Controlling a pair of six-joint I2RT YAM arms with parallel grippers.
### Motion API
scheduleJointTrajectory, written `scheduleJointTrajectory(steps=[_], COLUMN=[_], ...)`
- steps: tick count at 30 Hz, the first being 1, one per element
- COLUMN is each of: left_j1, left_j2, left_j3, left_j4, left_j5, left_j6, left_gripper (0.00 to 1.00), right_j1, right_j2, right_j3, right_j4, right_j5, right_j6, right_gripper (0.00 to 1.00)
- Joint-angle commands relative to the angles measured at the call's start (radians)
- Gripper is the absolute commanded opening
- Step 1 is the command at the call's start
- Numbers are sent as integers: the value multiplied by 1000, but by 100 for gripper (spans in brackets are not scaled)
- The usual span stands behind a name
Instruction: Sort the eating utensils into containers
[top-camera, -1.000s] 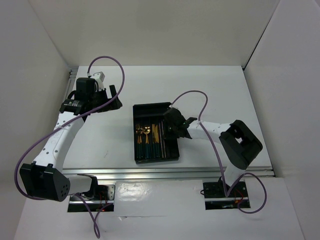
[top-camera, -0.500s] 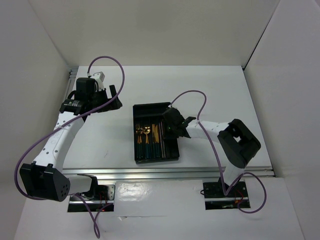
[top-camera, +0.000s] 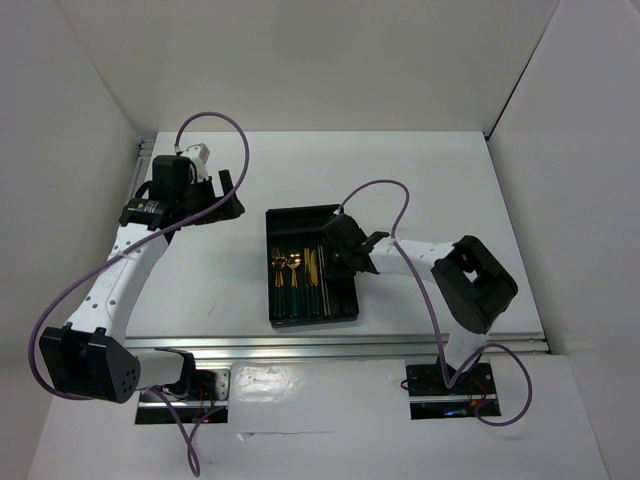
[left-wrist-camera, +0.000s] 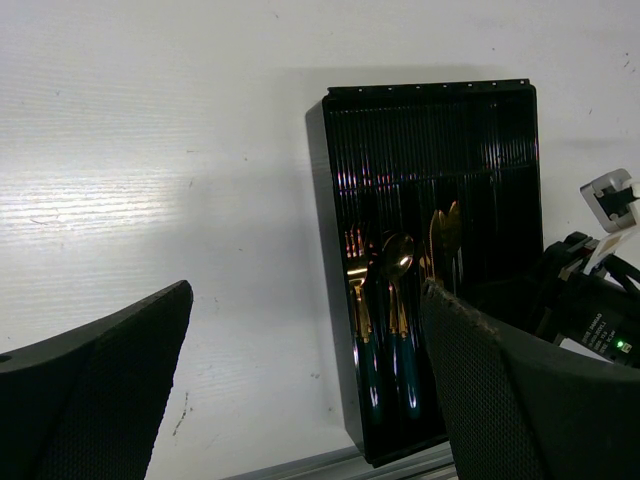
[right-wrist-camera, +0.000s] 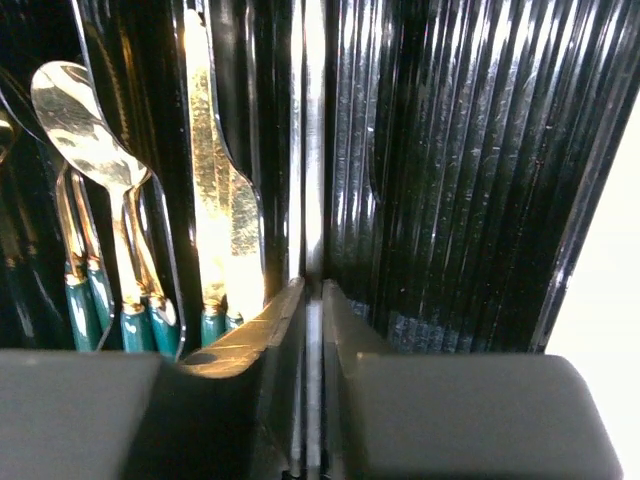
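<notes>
Gripper L (left-wrist-camera: 307, 300) far left over white table (top-camera: 430, 180), jaws wide apart, nothing btwn. Black tray (top-camera: 300, 222) at centre: spoons (right-wrist-camera: 85, 130), then knives (right-wrist-camera: 215, 180), lengthwise in side-by-side slots. Thin grey stick (right-wrist-camera: 313, 150) just rt of knives. Gripper R (right-wrist-camera: 313, 300) low over it, fingers nearly together w/ narrow slit; can't tell if stick is pinched.

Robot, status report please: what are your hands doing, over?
Left gripper open, off tray. Right gripper low in tray, fingers barely apart around thin grey stick. Spoons, knives lie in compartments. Nothing blocking.
</notes>
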Motion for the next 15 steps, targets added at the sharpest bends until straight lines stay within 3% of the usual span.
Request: scheduleJointTrajectory(steps=[1,5,15], left_j1=[6,6,6], left_j2=[-11,-11,-2], left_j3=[-3,-3,-3], left_j4=[20,20,20], left_j5=[-3,-3,-3], left_j6=[14,14,14], left_gripper=[100,100,100], right_j1=[12,12,12], right_j2=[9,9,-110], right_j3=[52,72,140], right_j4=[-18,-40,-106], right_j5=[8,8,78], right_j6=[-15,-24,-69], right_gripper=[27,37,48])
